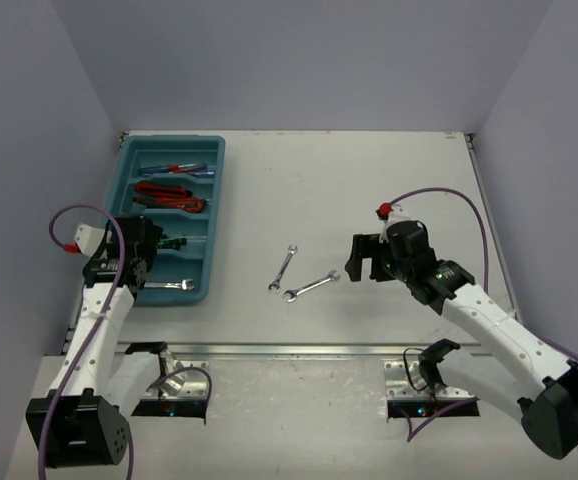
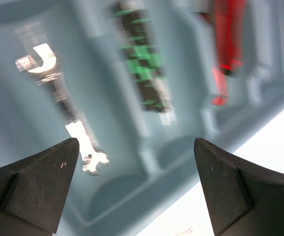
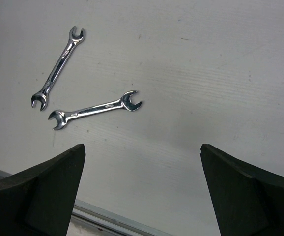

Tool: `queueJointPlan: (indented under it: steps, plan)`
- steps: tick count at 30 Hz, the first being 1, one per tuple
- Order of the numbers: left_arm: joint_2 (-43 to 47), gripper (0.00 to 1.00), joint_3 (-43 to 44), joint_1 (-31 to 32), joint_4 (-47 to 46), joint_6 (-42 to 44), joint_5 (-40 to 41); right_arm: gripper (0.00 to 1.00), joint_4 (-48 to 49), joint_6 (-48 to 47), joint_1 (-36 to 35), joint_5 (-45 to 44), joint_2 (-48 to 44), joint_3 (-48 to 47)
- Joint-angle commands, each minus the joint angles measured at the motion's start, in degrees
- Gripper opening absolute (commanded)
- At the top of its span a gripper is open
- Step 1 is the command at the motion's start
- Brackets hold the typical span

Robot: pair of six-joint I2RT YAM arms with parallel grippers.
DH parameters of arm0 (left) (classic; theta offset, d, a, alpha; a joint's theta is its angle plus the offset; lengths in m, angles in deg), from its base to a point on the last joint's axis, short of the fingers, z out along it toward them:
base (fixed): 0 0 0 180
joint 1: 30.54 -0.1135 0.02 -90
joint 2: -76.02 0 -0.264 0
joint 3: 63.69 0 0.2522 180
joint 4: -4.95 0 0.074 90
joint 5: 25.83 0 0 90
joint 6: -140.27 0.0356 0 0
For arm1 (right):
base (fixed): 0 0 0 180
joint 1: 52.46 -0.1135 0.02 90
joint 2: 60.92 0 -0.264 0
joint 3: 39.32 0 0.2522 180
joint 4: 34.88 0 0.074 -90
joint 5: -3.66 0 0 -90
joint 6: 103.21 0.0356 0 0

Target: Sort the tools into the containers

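The teal tray [image 1: 174, 141] sits at the left. It holds a blue/red screwdriver [image 1: 181, 169], red-and-black pliers [image 1: 169, 195], a black-green screwdriver [image 2: 144, 73] and a silver wrench [image 1: 174, 286] in separate long compartments. My left gripper [image 1: 147, 252] hovers open and empty over the tray's near end; its wrist view shows the wrench [image 2: 58, 93], the pliers [image 2: 226, 39] and the tray wall [image 2: 132, 196] below the gripper [image 2: 137, 147]. Two silver wrenches [image 1: 284, 268] [image 1: 311, 287] lie on the table. My right gripper [image 1: 366, 262] is open and empty just right of them, above the table [image 3: 142, 152].
In the right wrist view the two wrenches [image 3: 58, 66] [image 3: 95, 109] lie close together, ahead and left of the open jaws. The table's metal front edge [image 3: 107, 219] runs just below. Grey walls enclose the table on three sides.
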Motion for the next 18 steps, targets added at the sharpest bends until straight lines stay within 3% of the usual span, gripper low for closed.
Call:
queueJointPlan:
  steps: [1,3,5,8,11,14,18]
  plan:
    - [0.16,1.0,5.37,0.34,-12.44,16.51,-15.76,0.99,-3.24,6.16,-1.97,-11.45,2.68,-5.35]
    - [-2.56,1.0,8.81,2.86,-10.94,21.24,-19.25,0.99,-6.24,10.26,-4.37,-19.35,5.29,-7.28]
    - [-5.72,1.0,14.09,9.71,-7.62,25.62,-17.48,0.99,-10.72,15.33,-6.75,-26.13,9.92,-10.01]
    - [-7.07,1.0,18.49,17.37,-3.47,30.47,-19.0,0.99,-19.21,30.68,-10.03,-30.56,15.65,-14.83]
    - [-6.43,1.0,20.7,19.89,-0.47,35.57,-21.0,0.99,-24.94,46.26,-11.64,-29.92,18.89,-16.82]
    - [-4.3,1.0,19.92,20.83,2.82,39.94,-13.39,0.99,-27.28,58.68,-13.71,-27.7,23.93,-18.76]
    - [-1.89,1.0,15.37,20.89,0.45,41.43,-10.46,0.97,-34.36,66.5,-16.08,-24.86,32.72,-26.58]
